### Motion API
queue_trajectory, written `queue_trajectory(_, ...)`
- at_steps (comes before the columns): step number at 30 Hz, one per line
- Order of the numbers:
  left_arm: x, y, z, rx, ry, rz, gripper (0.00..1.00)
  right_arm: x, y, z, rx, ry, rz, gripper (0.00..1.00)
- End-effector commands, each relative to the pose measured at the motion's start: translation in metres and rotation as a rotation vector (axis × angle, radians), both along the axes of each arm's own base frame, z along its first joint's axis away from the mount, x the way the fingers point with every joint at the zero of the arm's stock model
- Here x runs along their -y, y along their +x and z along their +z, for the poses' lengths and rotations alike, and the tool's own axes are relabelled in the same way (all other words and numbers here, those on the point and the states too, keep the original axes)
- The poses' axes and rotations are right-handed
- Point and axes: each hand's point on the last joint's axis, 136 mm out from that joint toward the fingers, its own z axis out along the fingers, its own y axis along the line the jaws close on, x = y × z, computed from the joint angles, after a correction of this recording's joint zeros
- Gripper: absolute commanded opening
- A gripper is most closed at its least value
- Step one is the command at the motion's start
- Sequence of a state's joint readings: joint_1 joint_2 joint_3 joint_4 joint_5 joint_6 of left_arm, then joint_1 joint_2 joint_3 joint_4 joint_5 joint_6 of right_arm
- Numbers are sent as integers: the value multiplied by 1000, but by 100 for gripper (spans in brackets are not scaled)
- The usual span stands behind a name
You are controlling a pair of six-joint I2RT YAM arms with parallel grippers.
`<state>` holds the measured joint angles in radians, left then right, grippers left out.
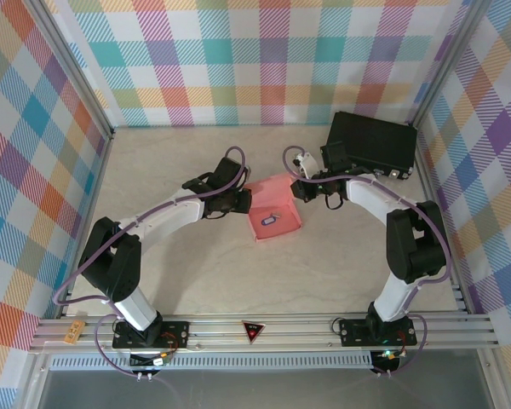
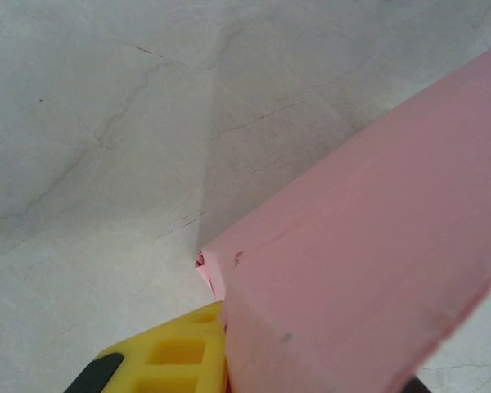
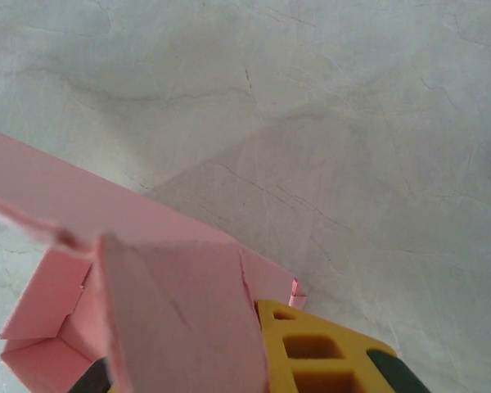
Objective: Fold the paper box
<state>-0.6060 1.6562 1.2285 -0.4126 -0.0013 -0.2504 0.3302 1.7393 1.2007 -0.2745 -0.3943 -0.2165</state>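
I have the paper box (image 1: 277,218) near the middle of the tabletop (image 1: 324,281), between the two arms. From the top camera it sits as a shallow pink tray, open side up, turned a little askew, with a small blue key tag (image 1: 268,221) lying on its floor. A black hard case (image 1: 370,143) sits well apart from it, at the far right corner.

The left gripper (image 1: 242,203) meets the box at its left side. On the left wrist camera a pink wall (image 2: 376,270) rises steeply across the frame, pressed against the inner face of my yellow finger (image 2: 168,360). A sliver of the other finger shows dark at the bottom edge beyond the cardboard, so I read this gripper as pinching that wall.

The right gripper (image 1: 300,192) is at the box's far right corner. On the right wrist camera a loose pink flap (image 3: 180,319) stands between the yellow finger (image 3: 323,352) and a dark tip at the lower left, and I read it as pinched there too. Behind the flap I can see the inside corner of the box (image 3: 45,344), its walls upright. The marbled surface beyond is bare.
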Motion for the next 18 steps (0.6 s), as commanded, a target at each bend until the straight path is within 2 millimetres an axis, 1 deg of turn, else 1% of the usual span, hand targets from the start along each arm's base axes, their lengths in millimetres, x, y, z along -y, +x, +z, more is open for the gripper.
queue_trajectory(1,10,4,7,-4,-57,-13,15,-14,-9,1,-46,36,29,14)
queue_trajectory(12,11,-6,-6,-39,-88,-9,15,-15,-21,-9,-59,16,4,13)
queue_trajectory(14,10,-8,-10,-43,-84,-7,12,-15,-24,-10,-49,17,-2,12)
queue_trajectory(18,10,-13,-15,-32,-64,-8,10,-16,-30,-11,-25,6,-14,12)
